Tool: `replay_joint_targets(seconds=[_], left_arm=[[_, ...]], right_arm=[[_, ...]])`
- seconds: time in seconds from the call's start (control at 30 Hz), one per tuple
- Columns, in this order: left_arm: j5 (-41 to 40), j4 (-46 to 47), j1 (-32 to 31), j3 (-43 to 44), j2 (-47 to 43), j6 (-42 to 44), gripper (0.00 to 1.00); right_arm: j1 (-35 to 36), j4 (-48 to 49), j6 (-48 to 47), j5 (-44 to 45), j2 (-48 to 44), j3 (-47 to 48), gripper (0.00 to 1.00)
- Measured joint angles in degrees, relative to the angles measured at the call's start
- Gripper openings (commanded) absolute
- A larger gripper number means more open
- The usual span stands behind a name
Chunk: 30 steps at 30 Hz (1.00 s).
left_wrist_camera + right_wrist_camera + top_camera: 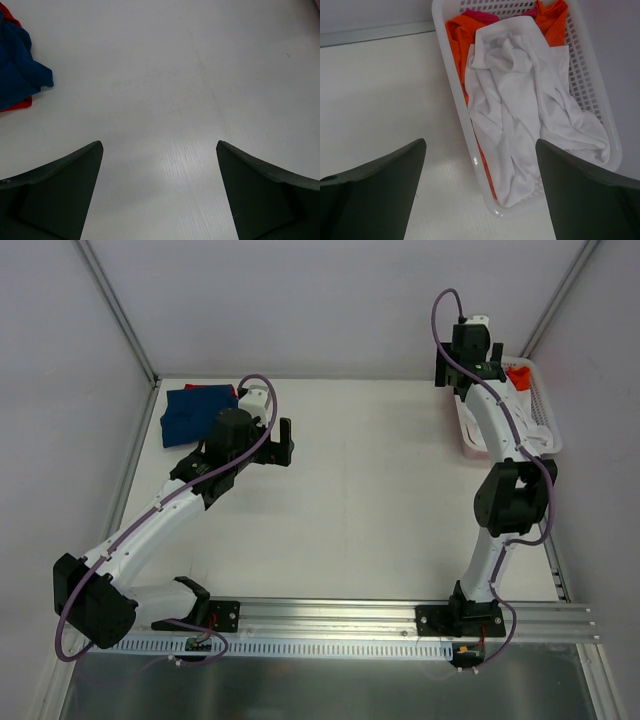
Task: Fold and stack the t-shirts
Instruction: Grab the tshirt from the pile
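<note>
White cloth, the white t-shirt (520, 110), lies over the orange t-shirt (457, 35) in the basket (445, 60). Its long axis runs along the basket, just ahead and slightly right of the right gripper (480, 142), whose jaws stand wide and empty. The left gripper (160, 145), also wide and empty, is well apart, near the dark blue t-shirt (195, 412). The top view shows only scraps of the white one; the right wrist view shows it whole.

Overhead rear view, close wrist views facing table (370, 490)
</note>
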Motion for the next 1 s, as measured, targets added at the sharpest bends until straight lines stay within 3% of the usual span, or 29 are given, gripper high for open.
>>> replay_joint_targets(seconds=[0.7, 1.0], left_arm=[[0.04, 0.28, 0.0, 0.0, 0.0, 0.0, 0.99], [0.13, 0.33, 0.0, 0.0, 0.0, -0.02, 0.99]], right_arm=[[-9.44, -2.47, 3.72, -2.86, 8.66, 7.13, 0.93], [-13.62, -2.82, 4.33, -5.22, 16.92, 12.04, 0.92]])
